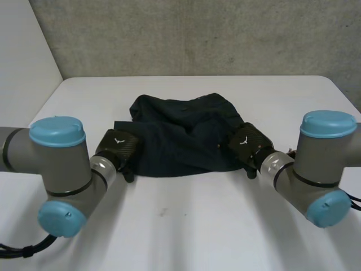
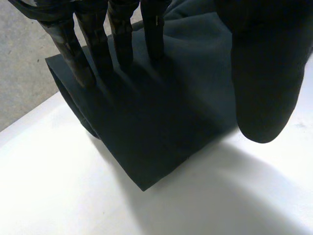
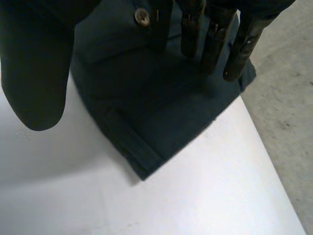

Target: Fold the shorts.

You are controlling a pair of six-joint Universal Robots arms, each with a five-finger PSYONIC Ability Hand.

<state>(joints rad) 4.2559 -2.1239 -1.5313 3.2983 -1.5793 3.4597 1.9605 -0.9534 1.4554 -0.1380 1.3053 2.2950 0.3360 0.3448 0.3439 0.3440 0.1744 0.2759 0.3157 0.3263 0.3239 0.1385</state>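
at the middle of the white table (image 1: pixel 186 226) lie the dark shorts (image 1: pixel 180 132), long axis side to side (crumpled at the back); left hand (image 1: pixel 115 148) and right hand (image 1: pixel 248 144) flank the near corners, equally close, fingers (image 2: pixel 122 44) straight on cloth, gripping nothing.

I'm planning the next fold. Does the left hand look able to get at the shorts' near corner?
Probably yes: the left hand is open, its fingers over the shorts, and that corner lies flat on the table near its fingertips with nothing between.
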